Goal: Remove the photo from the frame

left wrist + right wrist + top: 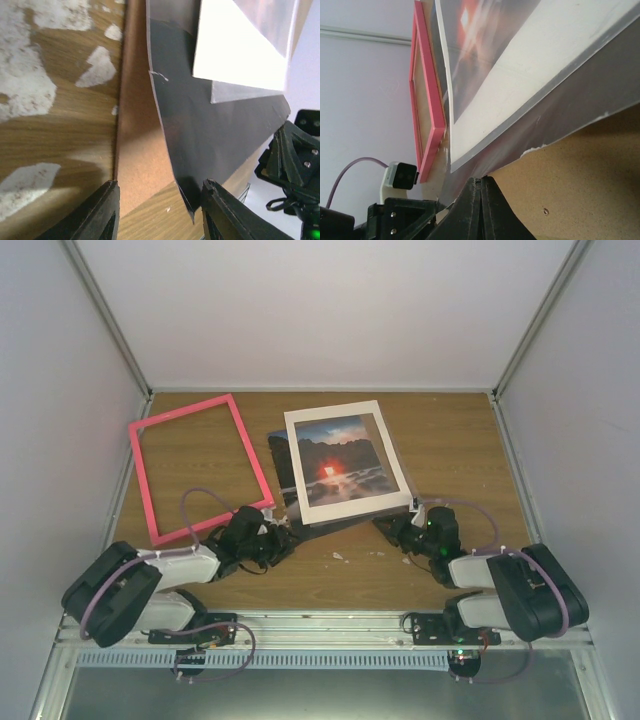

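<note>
Photo [335,462] outside frame [250,448], under white mat [352,506]; left gripper [160,197] spread, right gripper [481,187] pressed together

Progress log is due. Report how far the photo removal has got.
Done: the frame lies empty, its contents out. In hand: the photo sits under the white mat in a loose stack; the right hand is shut at the stack's corner, seemingly on the clear sheet, and the left hand stands open around the photo's edge. Left: pulling the photo free of the stack.
</note>
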Available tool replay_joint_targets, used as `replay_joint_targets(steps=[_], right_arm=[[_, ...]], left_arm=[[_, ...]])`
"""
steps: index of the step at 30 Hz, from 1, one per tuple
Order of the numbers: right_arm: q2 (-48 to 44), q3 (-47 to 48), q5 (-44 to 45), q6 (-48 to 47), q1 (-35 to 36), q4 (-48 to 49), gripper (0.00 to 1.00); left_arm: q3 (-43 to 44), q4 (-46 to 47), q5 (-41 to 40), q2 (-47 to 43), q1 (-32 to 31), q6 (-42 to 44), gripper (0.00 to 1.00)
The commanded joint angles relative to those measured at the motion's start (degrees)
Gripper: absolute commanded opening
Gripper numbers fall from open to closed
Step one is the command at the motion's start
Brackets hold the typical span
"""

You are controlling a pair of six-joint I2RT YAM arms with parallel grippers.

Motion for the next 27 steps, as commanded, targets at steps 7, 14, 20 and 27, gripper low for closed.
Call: replay_joint_targets(steps=[7, 14, 20, 27], right_arm=[[-1.6, -1.0, -0.7, 0.1, 0.4, 1.4, 0.01], [-2.7, -1.1, -0.9, 0.0, 0.5, 0.8, 0.01], [-2.8, 0.1, -0.9, -2.4, 0.5, -2.7, 0.02], [-8.1, 13.1, 8.8, -22.7, 1.8, -32.8, 0.38]], left_arm=[[2.3, 9.8, 2.8, 7.4, 2.7, -3.7, 0.43], [4.6, 9.9, 3.8, 9.4, 3.2, -3.5, 0.40], [4.4, 7.3, 2.5, 8.0, 3.3, -2.5, 0.40], [7.8, -3.2, -0.2, 6.5, 3.3, 5.8, 0.41]])
